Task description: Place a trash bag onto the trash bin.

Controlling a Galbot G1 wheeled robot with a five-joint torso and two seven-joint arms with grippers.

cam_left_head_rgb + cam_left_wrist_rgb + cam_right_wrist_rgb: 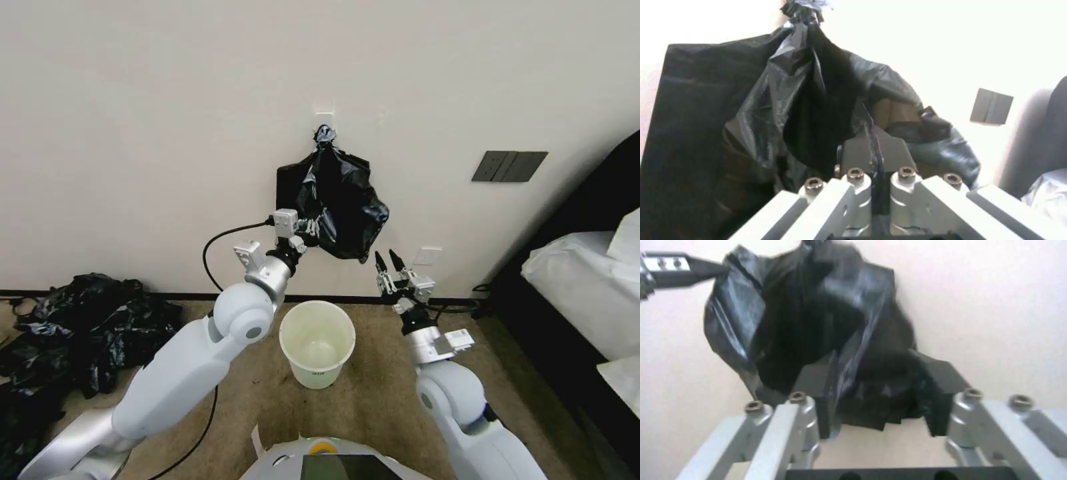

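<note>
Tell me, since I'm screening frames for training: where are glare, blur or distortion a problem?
Left wrist view: wall blown out white behind the glossy black plastic trash bag. Right wrist view: bag smeared, soft. Head view: evenly lit, wide-angle bending at the edges; the round cream-white plastic bin is sharp.

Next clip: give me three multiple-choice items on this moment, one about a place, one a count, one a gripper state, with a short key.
1. Where is the small round cream-white plastic trash bin?
A. On the bed
B. On the carpet below the hanging thin glossy black trash bag
C. On the pile of black bags

2. How many bins stand on the floor?
A. One
B. Two
C. Three

3. What state is the left gripper in?
A. Wide open, away from the bag
B. Shut on the bag's edge
C. Resting inside the bin

Key: 1 B, the bin sits between the arms under the bag. 2 A, a single bin. 3 B, the left wrist view has the film pinched between closed fingers; the right gripper is open.
</note>
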